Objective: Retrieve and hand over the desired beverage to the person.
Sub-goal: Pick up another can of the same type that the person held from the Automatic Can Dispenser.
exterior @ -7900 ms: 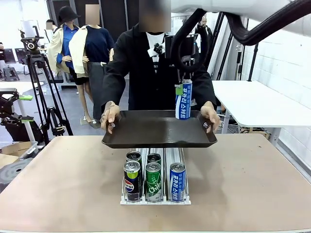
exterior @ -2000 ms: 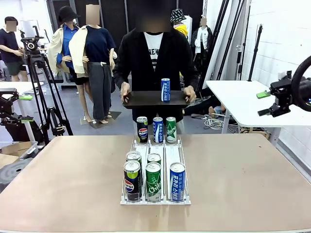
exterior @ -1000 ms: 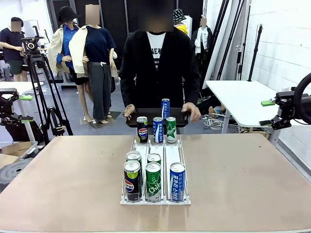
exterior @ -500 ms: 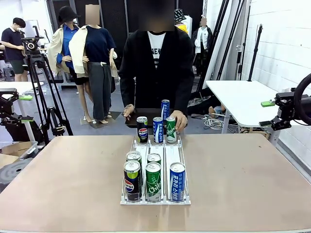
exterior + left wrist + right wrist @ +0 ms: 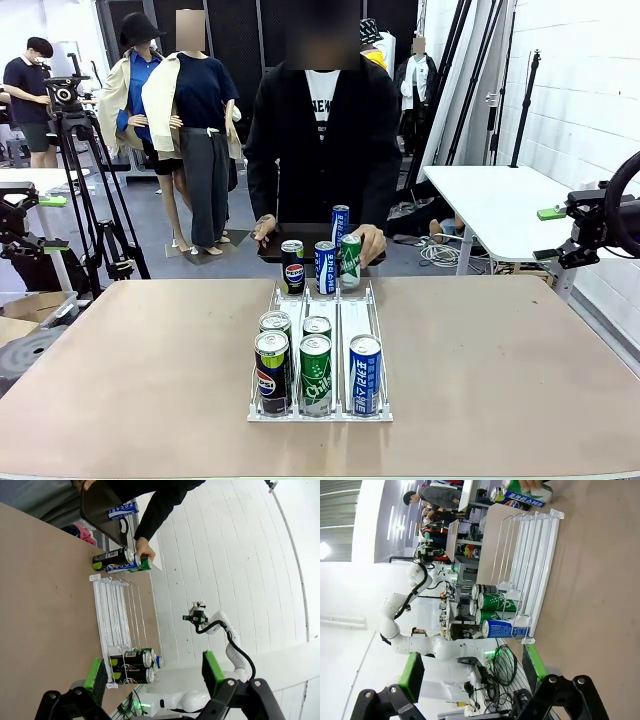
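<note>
While both arms hang off the worktop's sides, our left jaws gape wide, green pads [image 5: 95,677] well apart with nothing between them. Our right jaws, pads [image 5: 412,676] likewise spread, are just as empty, out past the right edge.

By the near edge of the worktop [image 5: 130,370], a white wire rack [image 5: 343,312] runs toward the far edge. At its near end a Pepsi can [image 5: 271,372], a green can [image 5: 315,373] and a blue can [image 5: 365,374] stand upright side by side, with two back cans [image 5: 275,322] just behind. Three more stand at the far end, and the person's hand [image 5: 370,243] touches the far green can [image 5: 350,262]. Just beyond the far edge the person [image 5: 320,130] holds a dark tray [image 5: 272,246] by the other hand [image 5: 263,230], and the tray can [image 5: 341,222], blue, stands upright on it.

We judge the handover as good as done, since a drink sits on the tray, in the person's keeping. Our next move calls for waiting clear while that hand works at the rack. Should another drink be wanted, we would reach to the near end and close around an upright can.

The worktop is plain matte tan and bare apart from the rack. A white brick wall [image 5: 590,90] and a white side table [image 5: 500,205] lie to the right, a camera tripod [image 5: 85,180] to the left.
</note>
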Robot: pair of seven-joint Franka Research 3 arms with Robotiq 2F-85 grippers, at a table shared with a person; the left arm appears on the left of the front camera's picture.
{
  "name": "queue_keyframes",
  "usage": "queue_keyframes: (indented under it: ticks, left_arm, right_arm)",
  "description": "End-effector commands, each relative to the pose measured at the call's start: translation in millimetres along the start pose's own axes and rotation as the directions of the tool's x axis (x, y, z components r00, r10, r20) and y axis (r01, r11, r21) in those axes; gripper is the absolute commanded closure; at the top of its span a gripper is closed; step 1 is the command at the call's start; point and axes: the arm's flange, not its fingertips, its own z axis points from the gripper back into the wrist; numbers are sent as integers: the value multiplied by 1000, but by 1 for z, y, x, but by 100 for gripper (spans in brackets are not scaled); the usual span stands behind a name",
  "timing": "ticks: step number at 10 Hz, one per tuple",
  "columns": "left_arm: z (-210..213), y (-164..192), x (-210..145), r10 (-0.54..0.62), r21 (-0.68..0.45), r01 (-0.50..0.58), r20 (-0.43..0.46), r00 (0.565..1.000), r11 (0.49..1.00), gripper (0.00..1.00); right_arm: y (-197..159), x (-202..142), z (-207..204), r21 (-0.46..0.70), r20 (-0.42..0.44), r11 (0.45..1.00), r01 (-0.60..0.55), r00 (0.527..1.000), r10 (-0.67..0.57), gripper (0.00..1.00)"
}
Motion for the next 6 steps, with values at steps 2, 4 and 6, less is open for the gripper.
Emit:
queue_keyframes:
  ticks: [2, 4, 6]
  left_arm:
    - [0, -2, 0, 0, 0, 0, -1, 1000, 1000, 0]
    - [0, -2, 0, 0, 0, 0, -1, 1000, 1000, 0]
    - [0, -2, 0, 0, 0, 0, -1, 1000, 1000, 0]
  right_arm:
    - [-1, -1, 0, -10, -1, 1000, 4, 1000, -4, 0]
    - [-1, -1, 0, -10, -1, 1000, 4, 1000, -4, 0]
    - [-1, -1, 0, -10, -1, 1000, 4, 1000, -4, 0]
